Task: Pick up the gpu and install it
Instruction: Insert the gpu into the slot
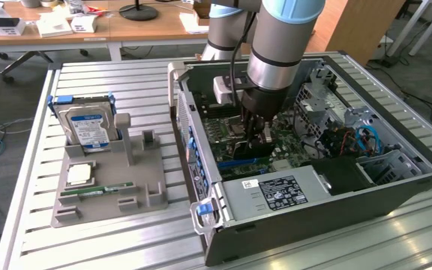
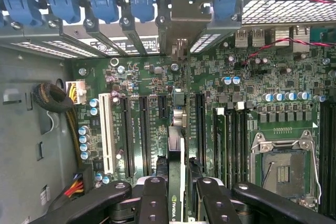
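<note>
The gripper (image 2: pixel 181 205) is clasping the gpu (image 2: pixel 177 156) edge-on between its black fingers (image 2: pixel 155 198), holding it upright inside the open computer case (image 1: pixel 314 216), low over the motherboard (image 2: pixel 262 77) and in line with its long black slots (image 2: pixel 143 135). Whether the card is touching a slot cannot be told. On the exterior view's left, the hard drive (image 1: pixel 87 126) and memory stick (image 1: pixel 96 192) are sitting in the gray holder (image 1: pixel 115 194), well apart from the case.

The Universal Robots arm (image 1: pixel 276 62) is wearing a pale blue joint cap (image 1: pixel 292 10) above a silver-grey tube that is darkening to a black wrist (image 1: pixel 261 106). A black cable (image 1: pixel 235 62) is running down beside a white box (image 1: pixel 226 89). The gripper (image 2: pixel 181 184) is showing black linkage fingers (image 2: pixel 155 198), each carrying round silver pins (image 2: pixel 156 181) at its joints.
</note>
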Controlling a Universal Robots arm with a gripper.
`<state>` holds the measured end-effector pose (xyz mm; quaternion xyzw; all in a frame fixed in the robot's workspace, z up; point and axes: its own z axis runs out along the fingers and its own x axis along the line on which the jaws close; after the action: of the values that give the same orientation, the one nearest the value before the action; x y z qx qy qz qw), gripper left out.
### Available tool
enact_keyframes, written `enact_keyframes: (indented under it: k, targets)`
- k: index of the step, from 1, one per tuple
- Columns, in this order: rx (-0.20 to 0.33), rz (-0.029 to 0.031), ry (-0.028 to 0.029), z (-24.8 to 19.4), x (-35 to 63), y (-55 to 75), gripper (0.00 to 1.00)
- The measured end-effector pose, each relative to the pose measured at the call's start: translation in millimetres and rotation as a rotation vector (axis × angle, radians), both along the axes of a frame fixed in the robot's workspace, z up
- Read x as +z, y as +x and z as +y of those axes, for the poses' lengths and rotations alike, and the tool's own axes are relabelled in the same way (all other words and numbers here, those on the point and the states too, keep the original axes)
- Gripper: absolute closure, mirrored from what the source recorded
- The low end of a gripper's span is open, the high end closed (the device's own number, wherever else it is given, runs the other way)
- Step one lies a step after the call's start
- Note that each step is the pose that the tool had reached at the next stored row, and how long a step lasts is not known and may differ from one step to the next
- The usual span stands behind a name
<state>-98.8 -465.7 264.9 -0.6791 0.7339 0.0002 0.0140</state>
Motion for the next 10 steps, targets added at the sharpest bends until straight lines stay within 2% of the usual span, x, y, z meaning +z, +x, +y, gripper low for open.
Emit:
enact_keyframes:
  k: [10]
  targets:
    - [0.000, -0.0001, 0.0005, 0.1, -0.6, -1.3, 0.74]
